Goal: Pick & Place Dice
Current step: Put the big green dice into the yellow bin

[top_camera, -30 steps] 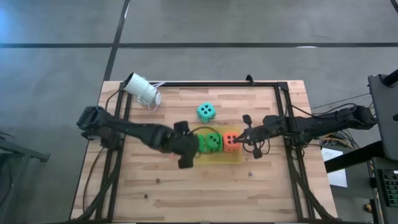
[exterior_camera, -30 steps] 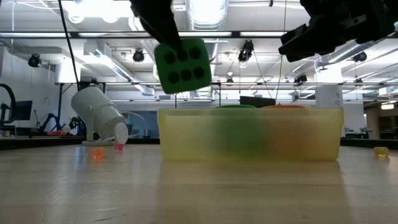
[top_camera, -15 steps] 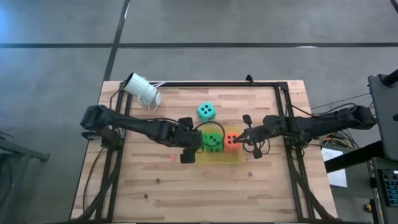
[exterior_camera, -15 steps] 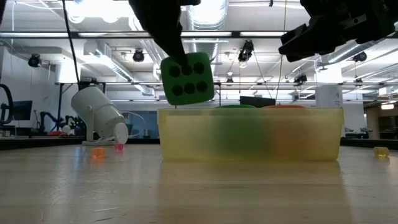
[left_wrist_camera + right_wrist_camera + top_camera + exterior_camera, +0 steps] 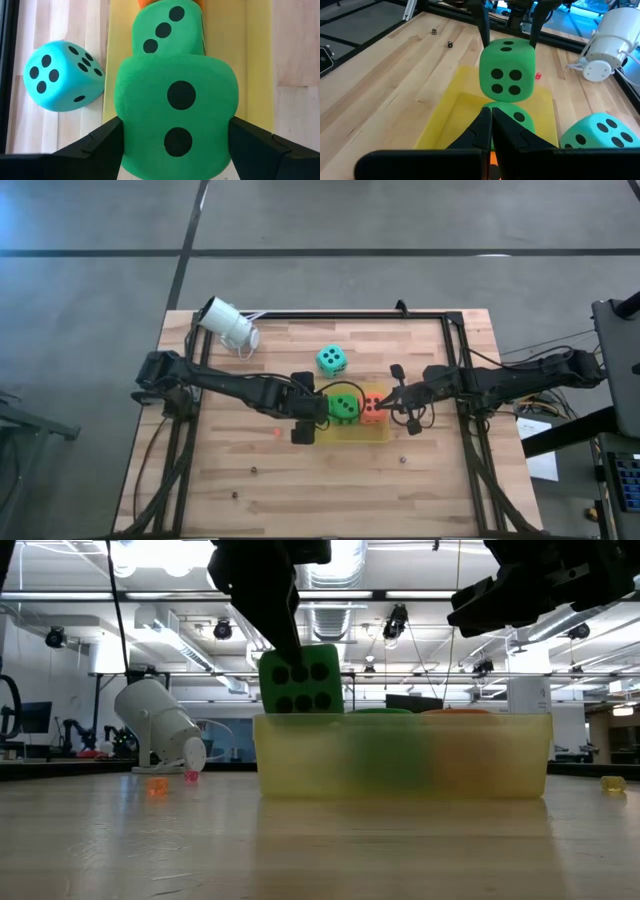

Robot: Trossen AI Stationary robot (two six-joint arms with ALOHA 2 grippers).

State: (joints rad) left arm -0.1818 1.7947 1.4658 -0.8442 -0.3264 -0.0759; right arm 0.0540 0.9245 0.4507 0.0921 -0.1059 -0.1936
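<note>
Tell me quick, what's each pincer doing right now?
Left pincer: closed on a green die, holding it over the yellow tray.
Right pincer: shut, holding nothing, waiting by the tray.

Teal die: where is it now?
The teal die sits loose on the table, just behind the yellow tray, near centre in the high view.

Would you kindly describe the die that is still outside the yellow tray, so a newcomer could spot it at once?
Start at the yellow tray in the middle of the wooden table. On bare wood beside it, toward the white camera, sits the teal die. It is the only teal one: two dice are bright green, one of them held over the tray by the left gripper, and one is orange-red.
</note>
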